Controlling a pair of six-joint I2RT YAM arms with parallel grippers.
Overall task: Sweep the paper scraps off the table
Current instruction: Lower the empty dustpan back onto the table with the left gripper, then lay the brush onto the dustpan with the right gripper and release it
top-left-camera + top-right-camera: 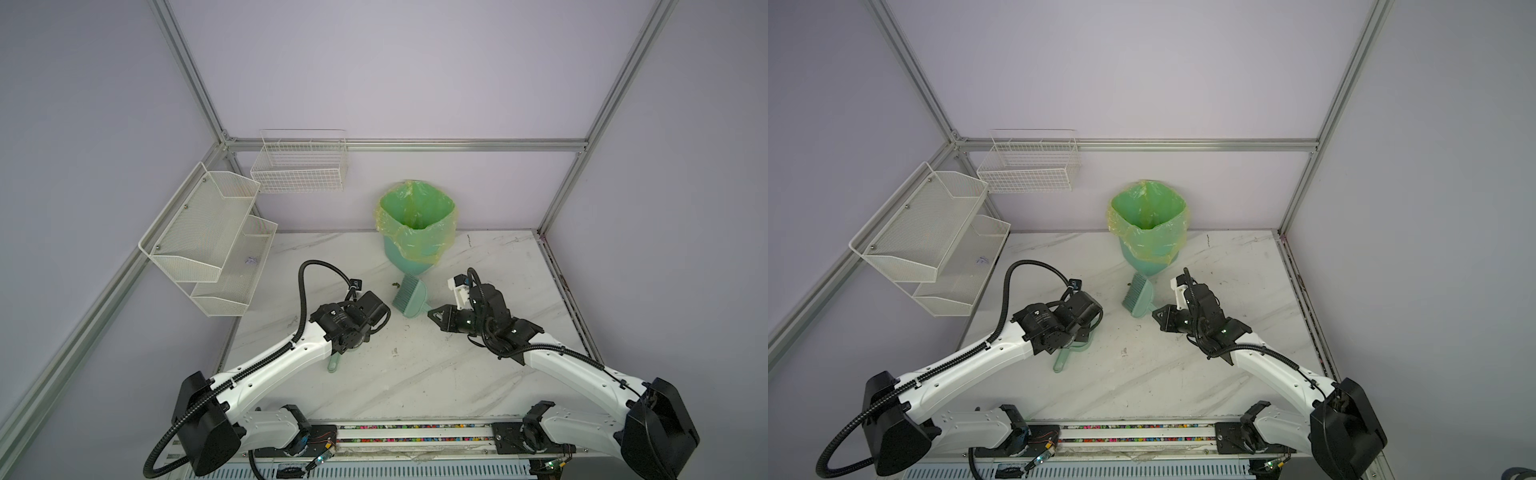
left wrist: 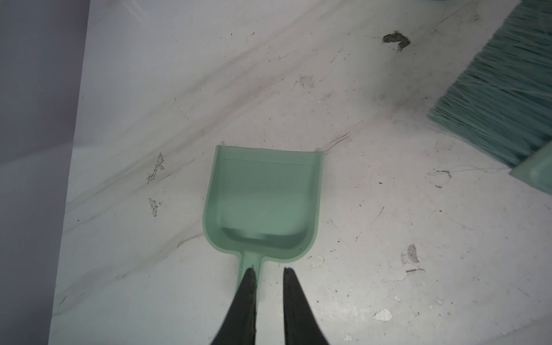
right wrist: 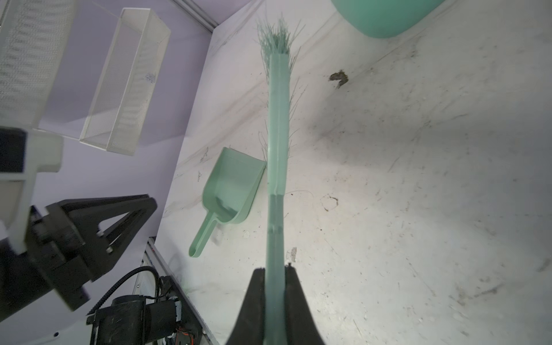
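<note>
Right tool [image 3: 274, 270] clamps brush [image 3: 277, 119]; left tool [image 2: 270, 268], slightly parted, hovers well above dustpan [image 2: 263, 197] on table [image 2: 388, 209].

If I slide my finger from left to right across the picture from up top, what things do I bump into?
In a top view: white mesh shelf → dustpan, mostly hidden under the left arm → brush → right gripper, jaws shut on the brush's handle.

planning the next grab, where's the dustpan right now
The dustpan lies flat on the table, left of centre in both top views, mostly hidden under the left end effector, with the brush to its right.
</note>
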